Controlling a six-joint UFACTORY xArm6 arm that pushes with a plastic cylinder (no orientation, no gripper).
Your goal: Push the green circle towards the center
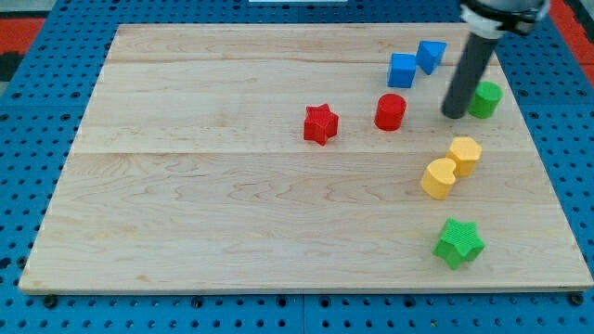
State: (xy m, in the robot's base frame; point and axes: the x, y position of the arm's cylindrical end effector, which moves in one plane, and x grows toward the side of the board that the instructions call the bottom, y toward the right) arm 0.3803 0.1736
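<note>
The green circle (485, 98) lies near the board's right edge, in the view's upper right. My tip (453, 115) stands just to its left, close against it or touching it. The dark rod runs up from the tip to the arm at the view's top right and hides a little of the green circle's left side.
Two blue blocks (402, 70) (431, 56) lie left of the rod. A red cylinder (391, 111) and a red star (320, 123) lie further left. Two yellow blocks (464, 154) (439, 178) and a green star (458, 243) lie below. The wooden board (186, 186) sits on a blue pegboard.
</note>
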